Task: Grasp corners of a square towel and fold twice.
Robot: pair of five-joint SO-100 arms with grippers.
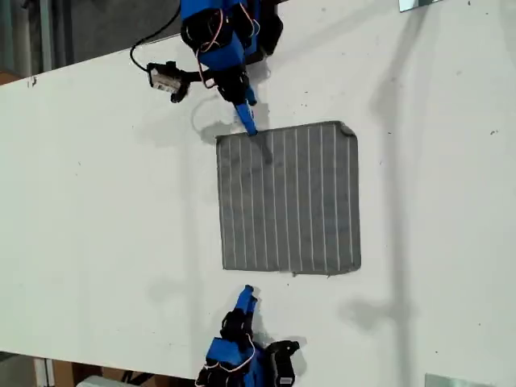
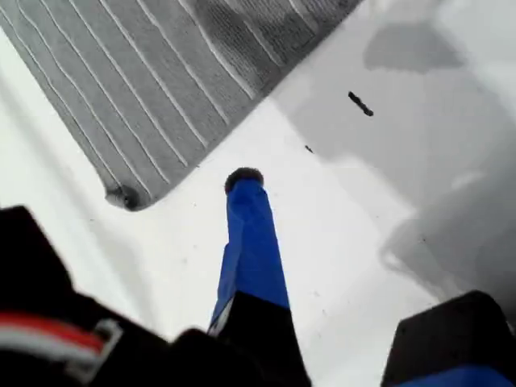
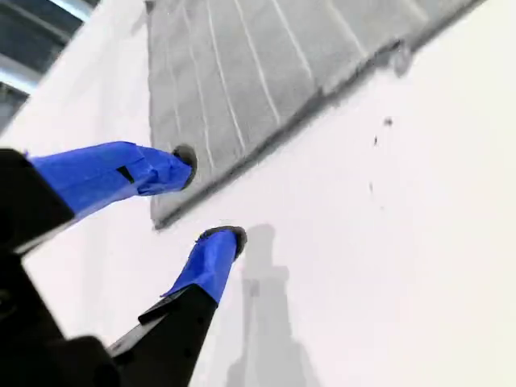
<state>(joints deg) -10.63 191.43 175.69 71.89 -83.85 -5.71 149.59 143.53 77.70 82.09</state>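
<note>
Now at the first grasp: pinch a corner [image 1: 222, 142] of the grey striped towel [image 1: 289, 197], spread flat and unfolded near the middle of the white tabletop [image 1: 97, 201]. Nothing gripped yet.

Hold my second gripper [image 1: 246, 122] where it hovers, at the towel's edge facing the tabletop's far edge in the exterior view, close to that corner. Fingers [image 3: 181, 165] spread apart, one tip over the cloth and the other over bare tabletop just outside the hem. Lower until the outer tip slides under the hem or presses beside it, then close slowly so that only one layer gathers between the pads. Avoid pushing inward first; soft fabric probably wrinkles and slips away.

Bring my first gripper [image 1: 247, 297] forward as well: parked apart from the towel's opposite edge, short of the nearest corner. Only one blue finger shown clearly in its wrist view, but the gripper is partly open. Open wide before approaching, straddle the hem likewise, and lift both corners together and level.
</note>
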